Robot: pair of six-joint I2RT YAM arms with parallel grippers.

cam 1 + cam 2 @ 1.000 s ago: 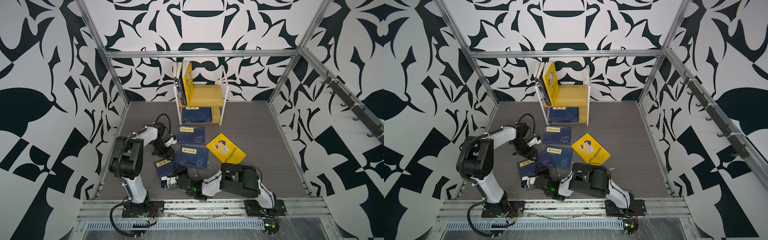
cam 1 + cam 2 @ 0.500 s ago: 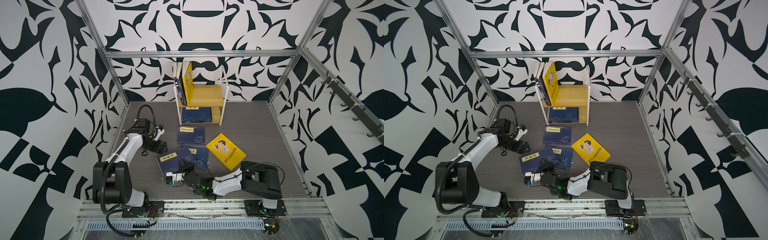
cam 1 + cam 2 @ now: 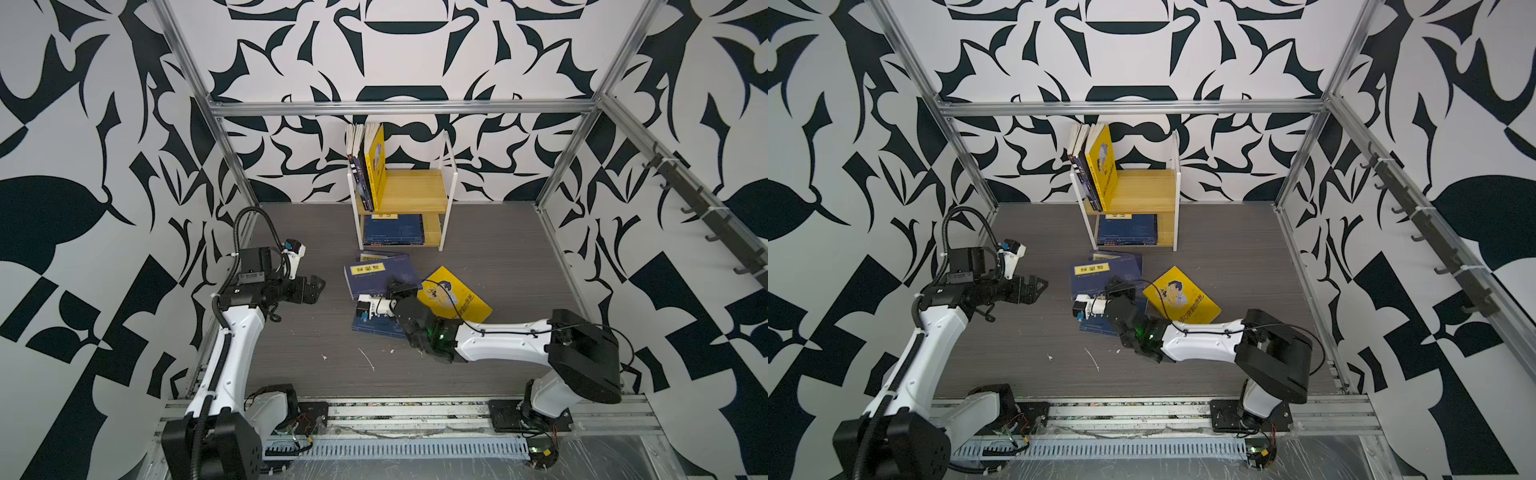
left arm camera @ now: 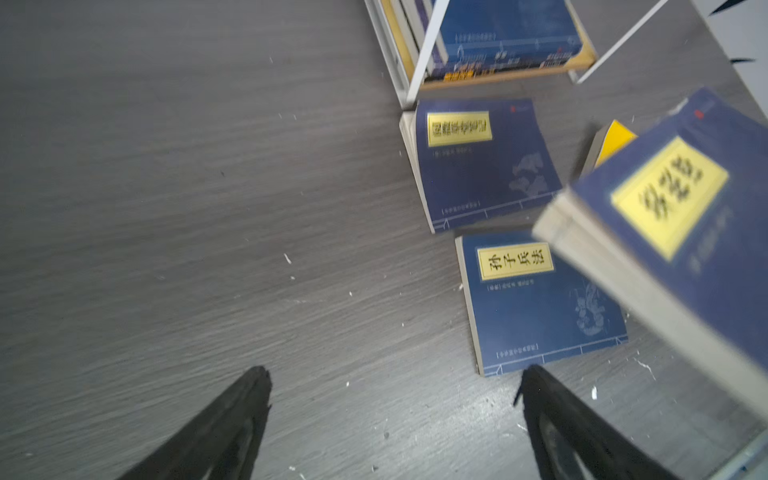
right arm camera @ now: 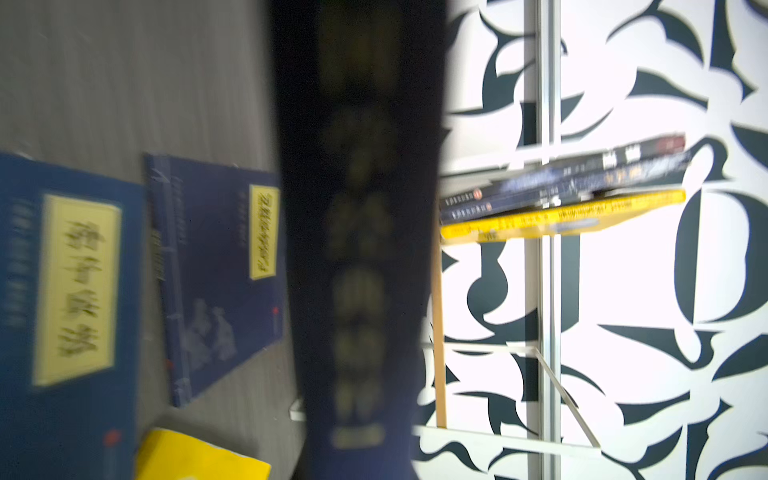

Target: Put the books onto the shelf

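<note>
Above the floor (image 3: 316, 340), navy book (image 3: 370, 284) clamped in right end effector (image 3: 397, 286), left end effector (image 3: 316, 287) splayed nearby.

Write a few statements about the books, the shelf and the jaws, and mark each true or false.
1. The left gripper has open jaws and holds nothing. True.
2. The right gripper is empty. False: its jaws clamp a navy book.
3. A yellow book lies on the floor. True.
4. The upper tier of the shelf is bare. False: books stand on it.
</note>
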